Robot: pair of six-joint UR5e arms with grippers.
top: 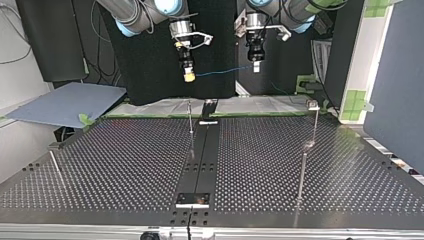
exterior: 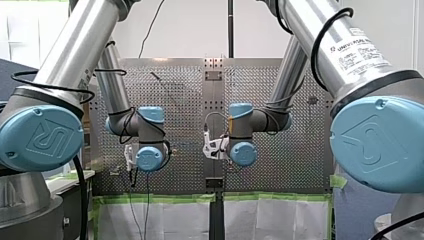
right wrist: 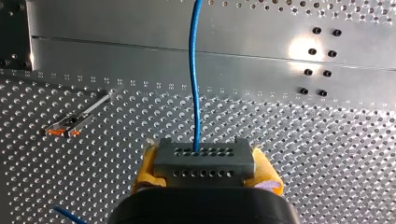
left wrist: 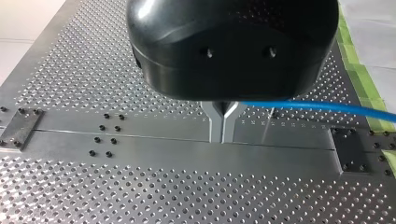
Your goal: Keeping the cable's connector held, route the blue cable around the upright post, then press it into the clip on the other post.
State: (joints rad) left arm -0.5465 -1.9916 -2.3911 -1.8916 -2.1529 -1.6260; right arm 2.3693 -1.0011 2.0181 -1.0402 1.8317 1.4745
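Right end effector [right wrist: 204, 171]: clamped on connector [right wrist: 203, 158].
Left end effector [left wrist: 223, 133]: pinching blue cable [left wrist: 317, 106].
Advice: keep cable taut; sweep around upright post [top: 190, 120], mid-frame.

Both my left arm [exterior: 75, 45] and my right arm [exterior: 300, 20] are silver tubes with pale blue joint caps [exterior: 17, 150] bearing an embossed logo [exterior: 50, 139]. Black cables [exterior: 313, 52] loop along them; a white label [exterior: 360, 50] marks the right. Of the grippers, my left gripper [left wrist: 223, 134] is black with metal fingers [left wrist: 215, 125], my right gripper [right wrist: 203, 163] yellow-padded.
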